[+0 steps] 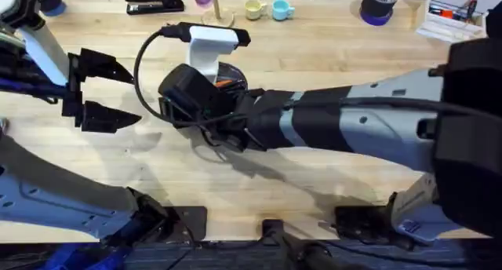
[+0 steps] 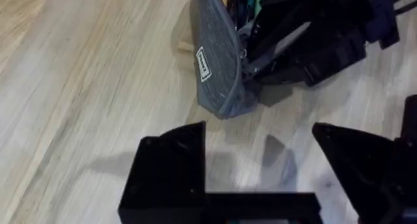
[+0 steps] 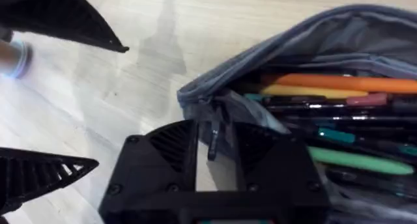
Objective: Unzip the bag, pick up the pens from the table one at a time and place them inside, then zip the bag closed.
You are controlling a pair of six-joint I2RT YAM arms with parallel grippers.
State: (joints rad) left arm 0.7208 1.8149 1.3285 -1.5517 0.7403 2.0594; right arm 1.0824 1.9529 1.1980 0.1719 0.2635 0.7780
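On the table (image 1: 329, 62), the right gripper (image 3: 212, 142) is closing on the open bag's (image 3: 326, 35) zipper pull. Left gripper (image 1: 118, 93) waits nearby, spread wide.

- bag (image 3: 306, 35): blue-grey fabric pouch w/ small white label on its side (image 2: 203, 63), rounded end. Zipper open; mouth gapes, lining visible. Lies on the table (image 1: 314, 176) near centre, mostly hidden in overhead view.
- pens (image 3: 339, 107): several packed lengthwise inside bag, side by side – orange, yellow, pink-tipped, dark ones, green. Which are the two slim dark ones: can't tell.
- table: light wood, plank grain; bag rests flat on it.
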